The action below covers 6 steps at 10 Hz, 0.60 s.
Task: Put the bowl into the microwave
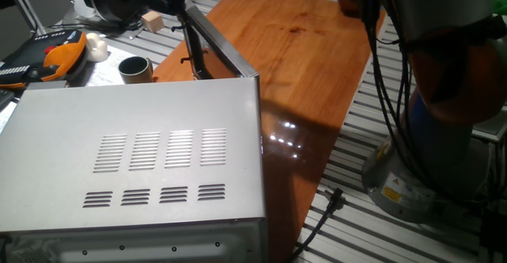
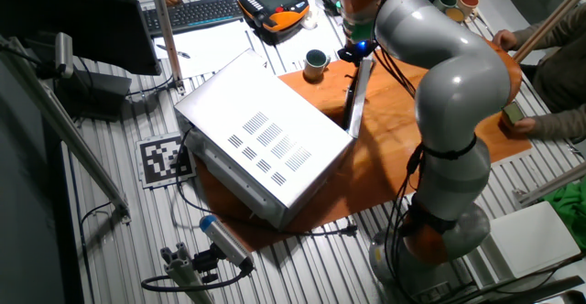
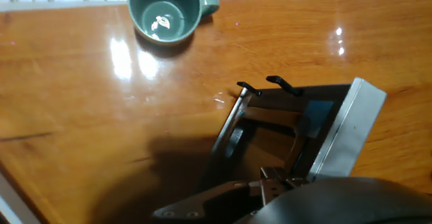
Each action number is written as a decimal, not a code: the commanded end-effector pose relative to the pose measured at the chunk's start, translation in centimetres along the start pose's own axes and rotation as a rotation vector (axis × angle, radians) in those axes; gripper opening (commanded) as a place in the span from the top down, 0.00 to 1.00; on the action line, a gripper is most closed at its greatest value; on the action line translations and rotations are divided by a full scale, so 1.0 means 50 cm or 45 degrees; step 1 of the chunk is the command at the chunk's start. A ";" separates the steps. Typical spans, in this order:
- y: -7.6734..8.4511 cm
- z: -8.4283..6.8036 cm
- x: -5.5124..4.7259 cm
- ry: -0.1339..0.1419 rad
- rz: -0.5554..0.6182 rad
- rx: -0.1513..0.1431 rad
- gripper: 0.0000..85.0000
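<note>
Glossy varnished wooden tabletop (image 1: 309, 49), matt brushed-metal microwave (image 1: 135, 136), and a bowl (image 3: 164, 11) that looks glazed, perhaps ceramic.

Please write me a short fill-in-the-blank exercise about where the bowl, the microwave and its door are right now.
1. The microwave door is ____.
2. The bowl stands on the wooden board, ____ the microwave.
3. The bowl stands ____, mouth up.
4. The vent slots are in the microwave's ____ panel.

Missing words: open; outside; upright; top
</note>
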<state>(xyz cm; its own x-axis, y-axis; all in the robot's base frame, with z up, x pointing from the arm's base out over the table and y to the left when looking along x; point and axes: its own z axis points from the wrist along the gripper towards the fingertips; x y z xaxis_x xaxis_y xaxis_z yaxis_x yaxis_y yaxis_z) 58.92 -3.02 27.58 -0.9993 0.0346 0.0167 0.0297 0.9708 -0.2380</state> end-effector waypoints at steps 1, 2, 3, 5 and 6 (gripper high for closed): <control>-0.007 0.000 0.006 -0.005 -0.016 0.011 1.00; -0.011 0.001 0.011 -0.009 -0.026 0.011 1.00; -0.013 0.000 0.015 -0.017 -0.045 0.025 1.00; -0.002 -0.010 0.005 -0.001 -0.053 0.013 1.00; 0.012 -0.015 -0.007 0.011 -0.036 -0.010 1.00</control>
<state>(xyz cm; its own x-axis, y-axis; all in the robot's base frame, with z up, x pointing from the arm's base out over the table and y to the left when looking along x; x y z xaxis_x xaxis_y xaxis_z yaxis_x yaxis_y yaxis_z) 59.50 -2.12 28.14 -0.9994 0.0120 0.0314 0.0047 0.9743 -0.2254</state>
